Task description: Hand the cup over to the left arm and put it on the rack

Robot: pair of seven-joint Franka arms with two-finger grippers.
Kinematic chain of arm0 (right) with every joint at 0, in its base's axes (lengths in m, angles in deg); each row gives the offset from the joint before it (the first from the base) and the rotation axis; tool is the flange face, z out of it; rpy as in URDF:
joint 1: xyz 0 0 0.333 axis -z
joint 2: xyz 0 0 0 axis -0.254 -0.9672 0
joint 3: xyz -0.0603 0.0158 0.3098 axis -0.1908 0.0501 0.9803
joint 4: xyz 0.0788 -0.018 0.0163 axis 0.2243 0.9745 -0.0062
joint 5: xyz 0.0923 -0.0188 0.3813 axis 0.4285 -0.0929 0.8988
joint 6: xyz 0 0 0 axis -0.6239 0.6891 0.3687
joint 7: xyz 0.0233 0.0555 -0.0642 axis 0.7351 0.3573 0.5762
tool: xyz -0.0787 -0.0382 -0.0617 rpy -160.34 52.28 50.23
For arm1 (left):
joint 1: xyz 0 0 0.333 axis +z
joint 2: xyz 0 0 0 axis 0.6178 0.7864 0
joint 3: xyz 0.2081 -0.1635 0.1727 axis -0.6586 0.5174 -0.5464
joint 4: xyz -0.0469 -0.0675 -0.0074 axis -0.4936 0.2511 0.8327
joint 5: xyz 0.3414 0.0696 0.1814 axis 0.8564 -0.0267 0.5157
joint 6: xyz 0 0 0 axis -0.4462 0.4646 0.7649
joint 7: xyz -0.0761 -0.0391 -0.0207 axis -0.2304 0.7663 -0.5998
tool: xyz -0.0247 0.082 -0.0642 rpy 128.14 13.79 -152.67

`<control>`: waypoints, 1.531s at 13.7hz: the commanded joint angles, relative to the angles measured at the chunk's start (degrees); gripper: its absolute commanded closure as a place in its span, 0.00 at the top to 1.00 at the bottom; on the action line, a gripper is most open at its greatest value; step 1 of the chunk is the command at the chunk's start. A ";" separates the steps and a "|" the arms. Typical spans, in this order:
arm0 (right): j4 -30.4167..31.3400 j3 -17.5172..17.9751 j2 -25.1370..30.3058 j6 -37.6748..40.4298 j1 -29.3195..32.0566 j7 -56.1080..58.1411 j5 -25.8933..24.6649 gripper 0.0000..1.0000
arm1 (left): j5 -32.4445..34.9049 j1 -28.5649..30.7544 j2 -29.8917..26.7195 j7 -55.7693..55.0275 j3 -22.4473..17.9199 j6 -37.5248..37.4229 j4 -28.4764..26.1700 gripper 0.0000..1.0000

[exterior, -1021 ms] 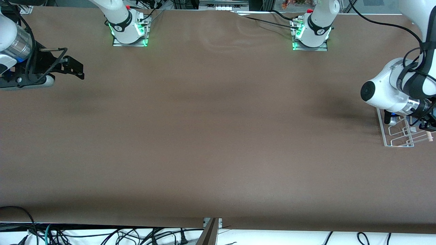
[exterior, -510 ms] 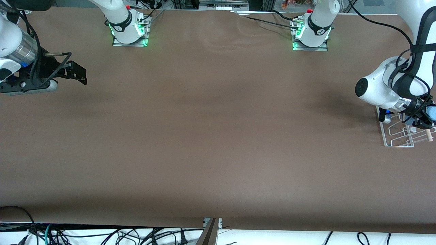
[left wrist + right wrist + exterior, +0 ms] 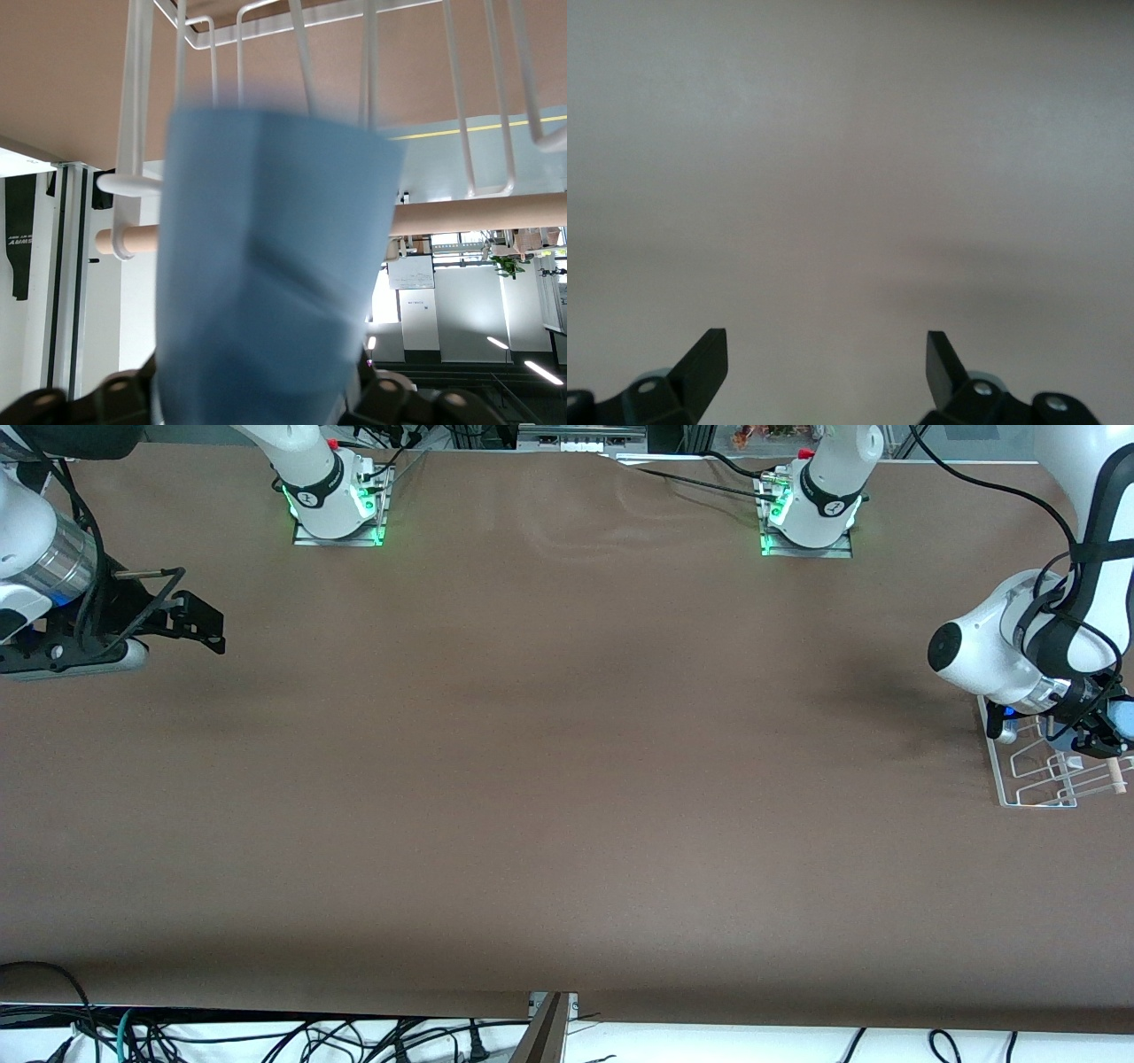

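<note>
Front view: left gripper (image 3: 1103, 731) low over rack (image 3: 1019, 793) at left arm's end of table (image 3: 567, 779), cup (image 3: 1123, 717) at its tip still above the wire prongs. Left wrist view: cup close up, wooden bar (image 3: 478, 217) crossing near it; gripped or let go, cannot tell. Right gripper (image 3: 199, 615) waiting over right arm's end, spread wide, empty.

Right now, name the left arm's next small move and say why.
Probably bring the left gripper further down, to set the cup on the rack: the cup is still above the prongs near the wooden bar, while the right gripper waits, open.
</note>
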 commanded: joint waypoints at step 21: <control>-3.55 0.26 -2.41 -0.98 -1.52 0.04 -0.81 0.99 | -96.71 -4.64 -7.30 -18.35 4.33 -36.44 44.16 1.00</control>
